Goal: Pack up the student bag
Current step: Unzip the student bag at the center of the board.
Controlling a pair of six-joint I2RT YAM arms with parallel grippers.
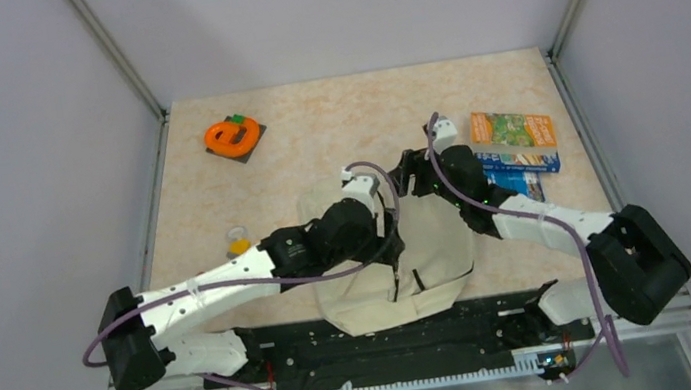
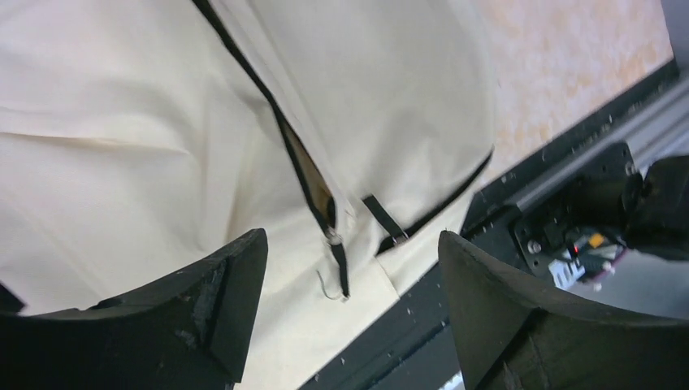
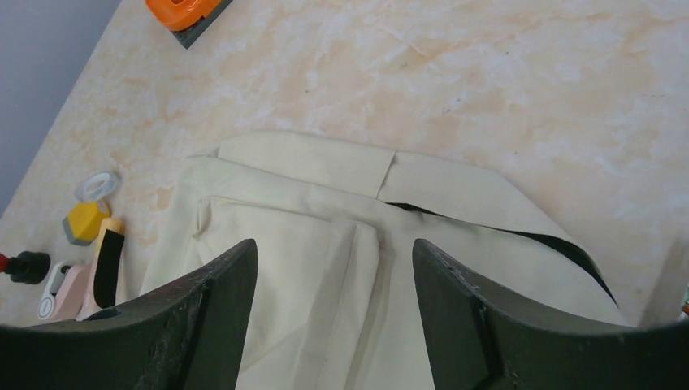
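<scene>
at the far left of the table (image 1: 342, 125) an orange ring-shaped toy (image 1: 233, 135) sits on a dark square base. nearer, a small yellow item (image 1: 237, 239) lies just beside the left arm; the right wrist view shows it with a white ring (image 3: 97, 185) and a pinkish piece (image 3: 69, 288) close by, too small to name.

the left gripper (image 2: 351, 240) hangs over the student bag (image 1: 430, 254), jaws spread wide with nothing between them, cream fabric below. its camera shows a black zipper line running diagonally across the cloth, parted a little to a tan gap (image 2: 313, 183), with the zipper pull (image 2: 333, 240) at the gap's lower end and a short black strap (image 2: 382, 219) beside it.

the bag lies flat at the middle of the table against the near edge, partly under both arms.

the right gripper (image 3: 333, 244) is above the bag's far side, jaws also apart and gripping nothing.

at the right, an orange booklet (image 1: 512, 129) and a blue booklet (image 1: 519, 164) lie flat, touching each other, apart from the bag.
</scene>
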